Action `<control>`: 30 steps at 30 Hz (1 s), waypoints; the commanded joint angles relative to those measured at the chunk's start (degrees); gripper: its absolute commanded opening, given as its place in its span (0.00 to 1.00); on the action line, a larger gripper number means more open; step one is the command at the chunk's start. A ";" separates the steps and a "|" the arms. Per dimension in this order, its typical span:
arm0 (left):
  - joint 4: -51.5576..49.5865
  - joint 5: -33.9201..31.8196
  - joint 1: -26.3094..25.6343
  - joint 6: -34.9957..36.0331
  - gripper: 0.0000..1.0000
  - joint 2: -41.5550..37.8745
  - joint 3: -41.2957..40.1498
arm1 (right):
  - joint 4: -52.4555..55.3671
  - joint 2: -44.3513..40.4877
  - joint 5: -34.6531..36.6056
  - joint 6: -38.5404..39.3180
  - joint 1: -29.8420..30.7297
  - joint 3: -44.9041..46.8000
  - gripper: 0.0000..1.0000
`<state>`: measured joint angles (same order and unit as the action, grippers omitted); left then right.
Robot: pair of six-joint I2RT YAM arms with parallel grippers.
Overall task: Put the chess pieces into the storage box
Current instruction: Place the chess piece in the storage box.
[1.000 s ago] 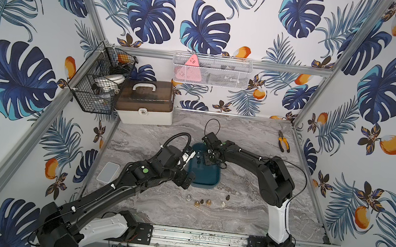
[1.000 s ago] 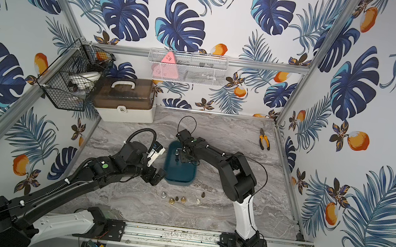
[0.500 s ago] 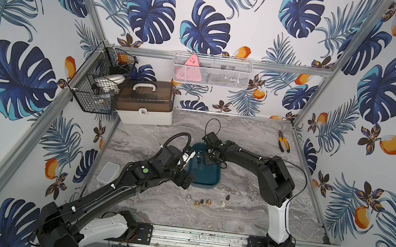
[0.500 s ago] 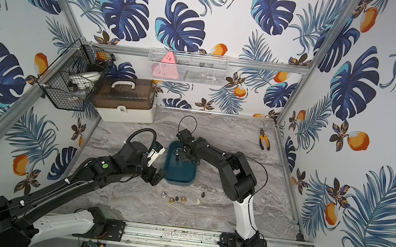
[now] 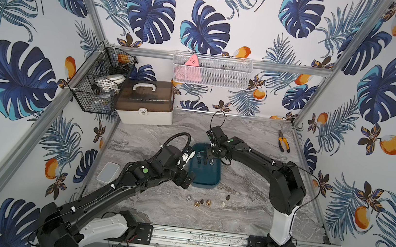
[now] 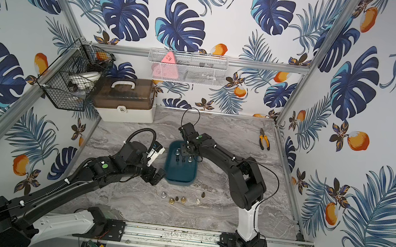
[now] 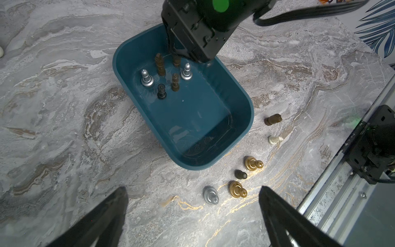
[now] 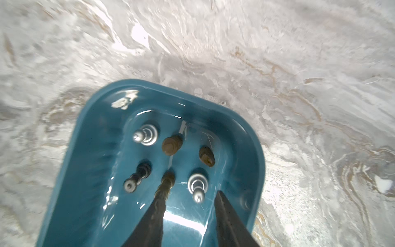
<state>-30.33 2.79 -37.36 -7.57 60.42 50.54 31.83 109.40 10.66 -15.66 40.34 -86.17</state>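
At mid-table: the storage box [image 5: 205, 180], teal, with six chess pieces [image 7: 174, 82] upright at its far end. Above them is the right gripper [image 8: 190, 205], jaws newly parted to a moderate gap. One silver piece [image 8: 167, 178] is just released, below the parted fingers. Toward the table's front edge lie six loose pieces [image 7: 237, 189]. Over these is the left gripper [image 7: 193, 190], jaws wide, empty. Judged half done.

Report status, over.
Left gripper open above the table. Right gripper open over storage box, six chess pieces standing inside. Six loose pieces beside the box, path unobstructed.
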 commanded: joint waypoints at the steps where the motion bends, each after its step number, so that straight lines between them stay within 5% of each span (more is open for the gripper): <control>1: 2.64 0.28 0.27 -2.52 0.94 -0.95 -0.85 | -4.70 -5.85 -3.63 0.65 0.09 4.92 0.43; 8: -2.09 -1.53 0.20 -12.89 0.78 1.08 0.99 | -28.17 -26.37 -15.79 4.25 0.87 31.19 0.48; 15: -10.02 -3.05 -0.75 -16.84 0.65 1.15 1.39 | -47.36 -41.64 -19.76 2.31 1.50 53.13 0.58; 24: -14.19 -10.37 -10.48 -23.22 0.55 7.82 3.11 | -69.28 -44.26 -24.24 4.42 3.23 69.17 0.64; 30: -11.58 -8.14 -12.09 -25.44 0.47 10.57 2.18 | -73.81 -45.43 -23.14 4.94 3.51 71.36 0.66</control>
<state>-42.83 -4.91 -48.88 -30.61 70.50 52.86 -35.31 64.66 -12.71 -11.42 43.66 -15.38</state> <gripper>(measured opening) 0.465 0.659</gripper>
